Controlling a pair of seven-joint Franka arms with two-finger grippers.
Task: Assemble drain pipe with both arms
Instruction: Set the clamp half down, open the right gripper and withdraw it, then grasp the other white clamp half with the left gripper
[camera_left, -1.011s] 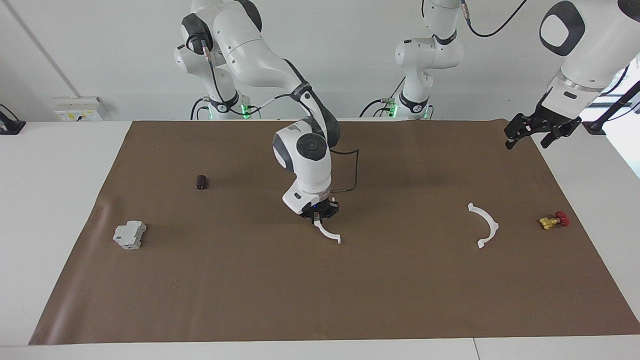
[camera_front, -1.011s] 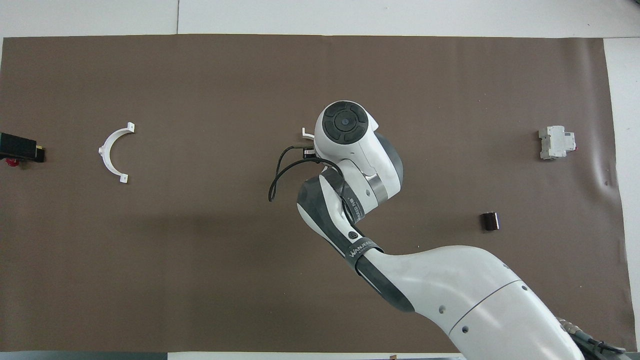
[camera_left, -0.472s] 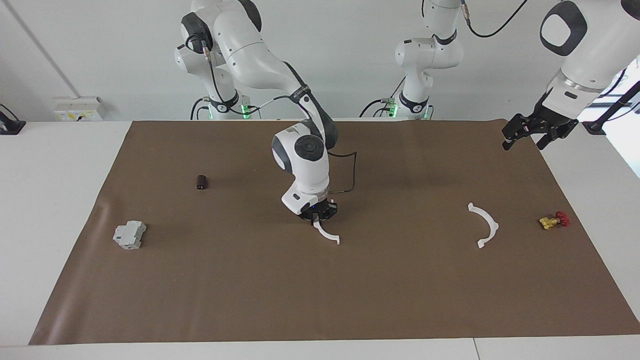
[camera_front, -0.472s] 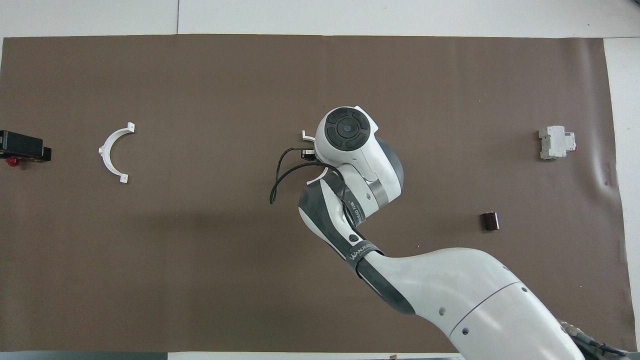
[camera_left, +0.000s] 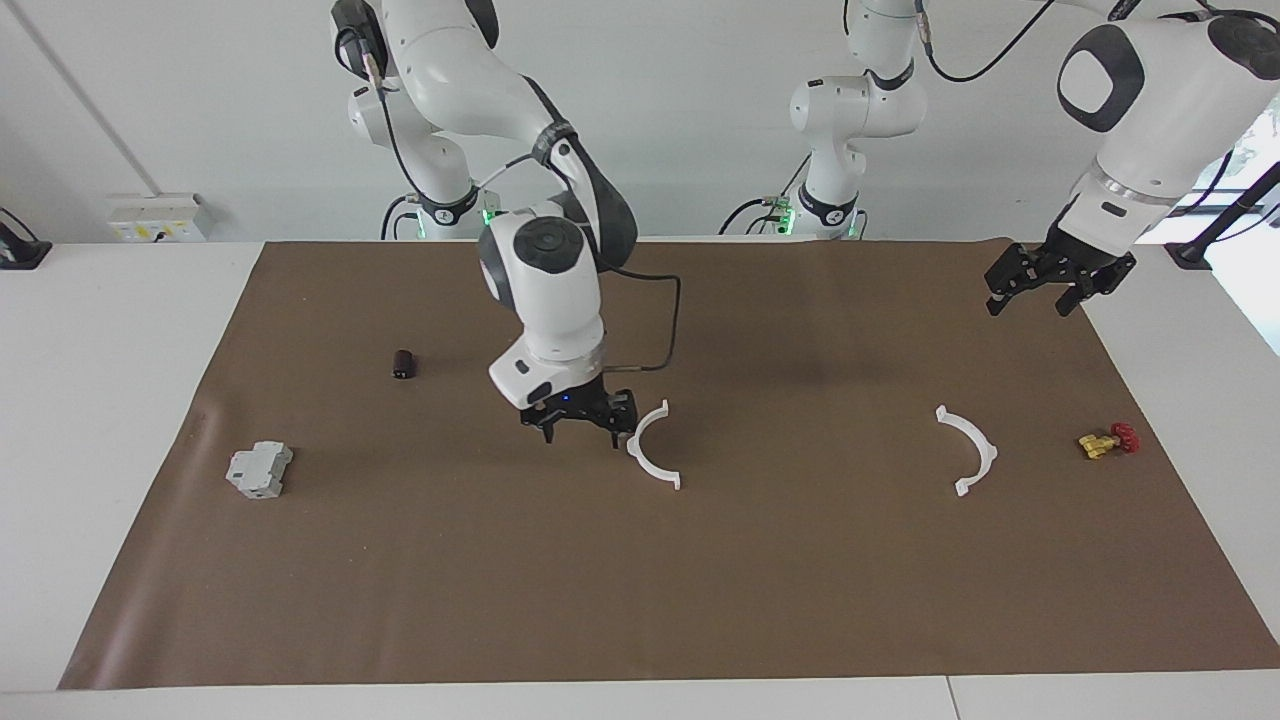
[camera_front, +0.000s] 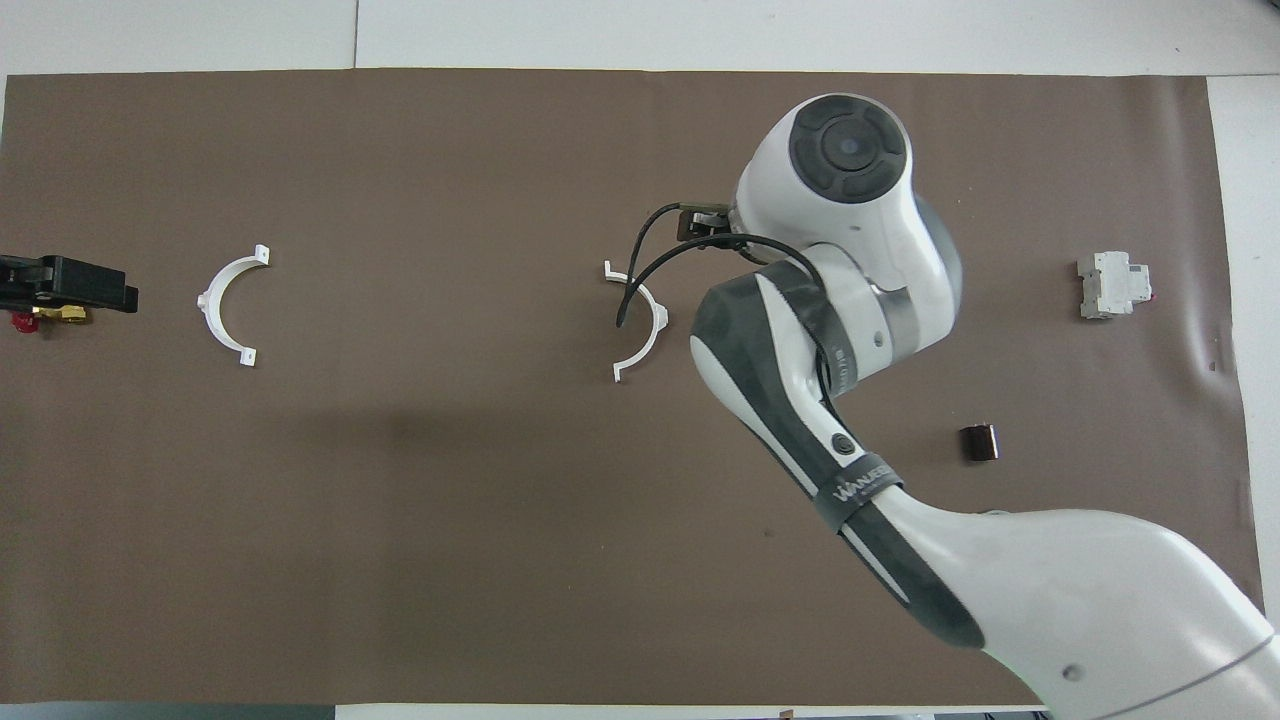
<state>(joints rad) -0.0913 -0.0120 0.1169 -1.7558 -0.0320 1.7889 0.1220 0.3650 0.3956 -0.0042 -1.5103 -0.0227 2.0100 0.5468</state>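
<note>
Step in hand: staging the two halves, not yet joining. One thin white plastic half-ring with end tabs (camera_left: 652, 447) lies flat mid-mat on the brown paper-covered desk (camera_left: 640, 600), free of any grip. The right gripper (camera_left: 578, 424) hangs just beside it, toward the right arm's end, fingers spread and empty, well above the mat. The second white plastic half-ring (camera_left: 968, 448) lies well apart, toward the left arm's end, near the small yellow valve with red handle (camera_left: 1108, 440). The left gripper (camera_left: 1040, 288) hangs over the mat's edge at that end, fingers spread, holding nothing.

Next move, as I judge it: left arm must drop onto the second half-ring, pinch its thin arc, carry it to the middle, and seat tabs against tabs. The open sides face each other already, so little turning is needed. Right arm likely has to pin the middle half while they mate.

Untouched: grey blocky plastic part (camera_left: 259, 470), small dark cylinder (camera_left: 403, 364).
</note>
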